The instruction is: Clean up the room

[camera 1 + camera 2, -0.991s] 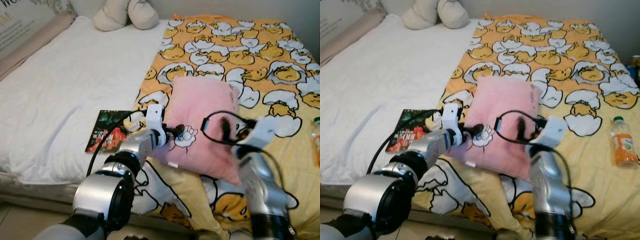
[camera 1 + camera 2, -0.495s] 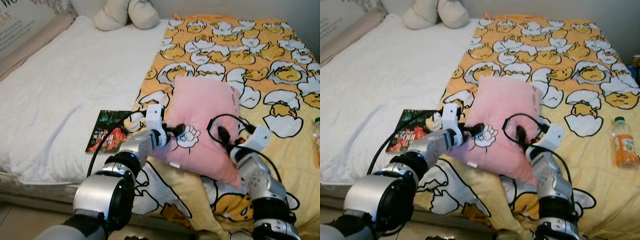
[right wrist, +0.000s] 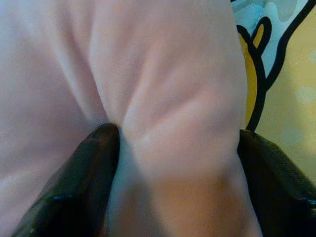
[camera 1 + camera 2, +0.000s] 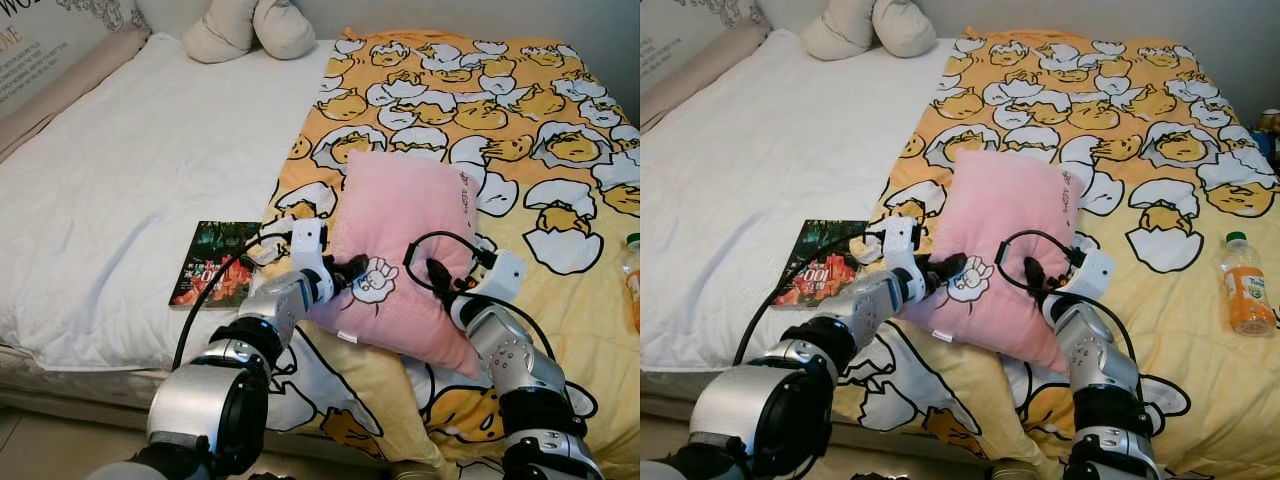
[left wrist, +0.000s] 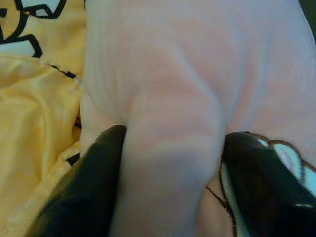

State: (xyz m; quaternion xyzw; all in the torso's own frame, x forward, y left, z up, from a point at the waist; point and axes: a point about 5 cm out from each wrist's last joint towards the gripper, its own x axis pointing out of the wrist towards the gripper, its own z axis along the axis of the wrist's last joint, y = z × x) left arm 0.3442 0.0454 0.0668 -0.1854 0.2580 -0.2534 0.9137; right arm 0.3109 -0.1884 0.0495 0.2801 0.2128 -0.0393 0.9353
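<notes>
Pillow point(image 4: 400, 240) pinched between left hand point(image 4: 352, 270), right hand point(image 4: 437, 276)

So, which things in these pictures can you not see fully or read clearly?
- Book: cover text too small in the eye views; a black cable crosses one corner.
- Orange drink bottle: label too small in the right eye view; cut by the frame edge in the left eye view.
- Pink pillow: its underside lies hidden against the duck-print blanket.
- Left gripper and right gripper: fingertips sink into pillow folds in the wrist views.
</notes>
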